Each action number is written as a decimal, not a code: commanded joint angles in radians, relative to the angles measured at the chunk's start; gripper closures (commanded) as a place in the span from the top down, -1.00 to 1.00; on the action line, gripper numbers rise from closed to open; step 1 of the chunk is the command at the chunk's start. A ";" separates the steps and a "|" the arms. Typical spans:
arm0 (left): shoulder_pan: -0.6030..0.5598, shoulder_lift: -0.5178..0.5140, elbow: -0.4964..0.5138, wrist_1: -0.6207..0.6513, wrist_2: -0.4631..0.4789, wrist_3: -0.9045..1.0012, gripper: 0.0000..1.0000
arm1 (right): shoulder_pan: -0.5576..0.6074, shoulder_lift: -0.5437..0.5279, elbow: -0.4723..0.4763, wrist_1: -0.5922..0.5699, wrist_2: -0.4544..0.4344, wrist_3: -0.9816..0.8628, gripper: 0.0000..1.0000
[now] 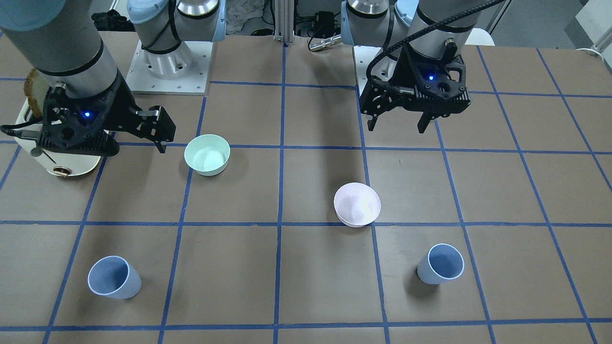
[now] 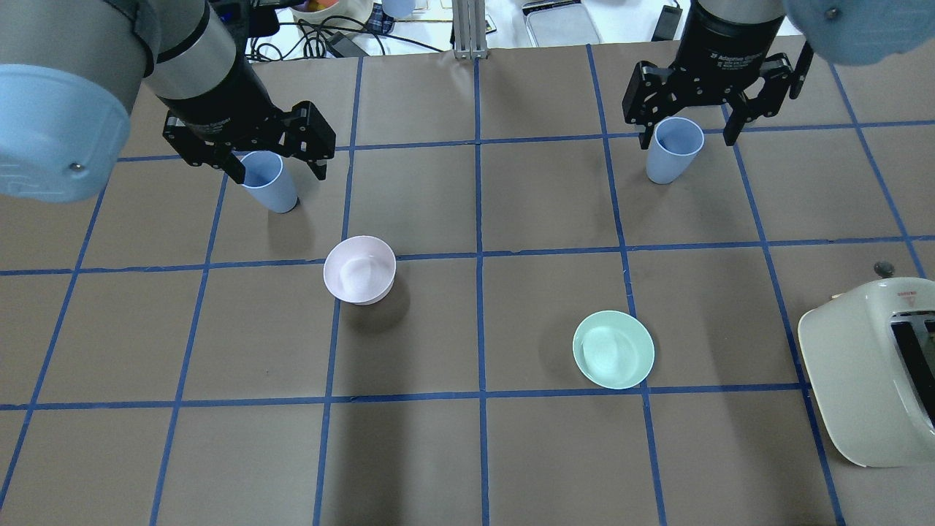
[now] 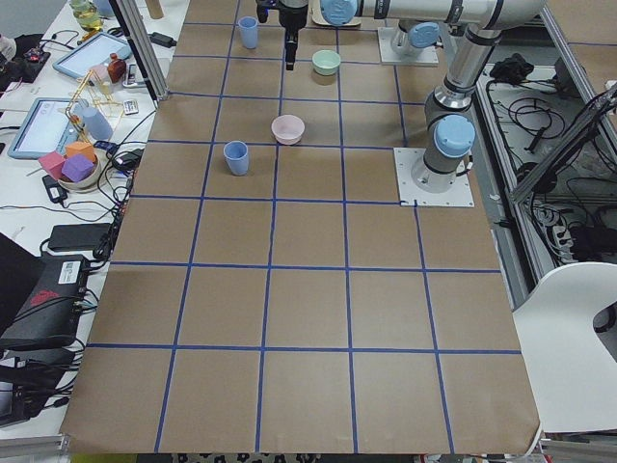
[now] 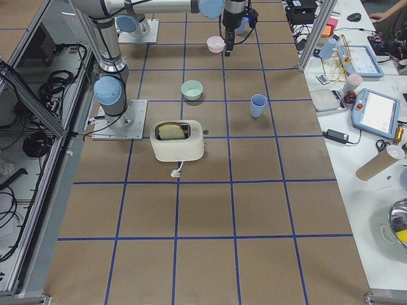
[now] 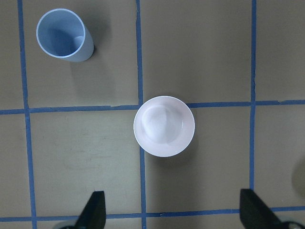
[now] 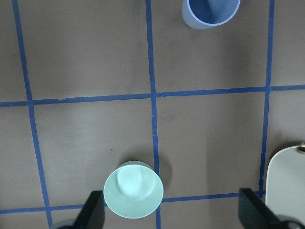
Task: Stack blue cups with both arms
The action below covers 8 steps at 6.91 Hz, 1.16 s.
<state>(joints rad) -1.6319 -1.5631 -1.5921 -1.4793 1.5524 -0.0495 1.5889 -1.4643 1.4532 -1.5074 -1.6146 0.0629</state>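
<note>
Two pale-blue cups stand upright on the brown table, far apart. One cup (image 2: 268, 183) is on my left side and also shows in the left wrist view (image 5: 61, 34). The other cup (image 2: 673, 151) is on my right side and shows at the top of the right wrist view (image 6: 210, 12). My left gripper (image 2: 279, 172) hangs high above the table, open and empty, nearer the base than its cup. My right gripper (image 2: 688, 137) is likewise high, open and empty. In the front view both cups (image 1: 114, 278) (image 1: 441, 264) stand well clear of the grippers.
A white-pink bowl (image 2: 359, 269) sits left of centre and a mint-green bowl (image 2: 613, 349) right of centre. A cream toaster (image 2: 869, 380) with a slice in it stands at the right edge. Clutter lies beyond the table's far edge.
</note>
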 commanded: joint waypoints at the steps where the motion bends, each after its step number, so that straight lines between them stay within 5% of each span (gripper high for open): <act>1: 0.000 0.000 0.001 0.004 0.000 0.000 1.00 | 0.000 -0.022 0.038 -0.028 0.001 0.000 1.00; 8: 0.001 0.003 0.007 0.007 0.004 0.000 1.00 | -0.001 -0.048 0.039 -0.054 0.081 -0.014 1.00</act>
<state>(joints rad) -1.6314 -1.5601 -1.5885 -1.4731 1.5537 -0.0491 1.5895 -1.5053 1.4915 -1.5646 -1.5381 0.0514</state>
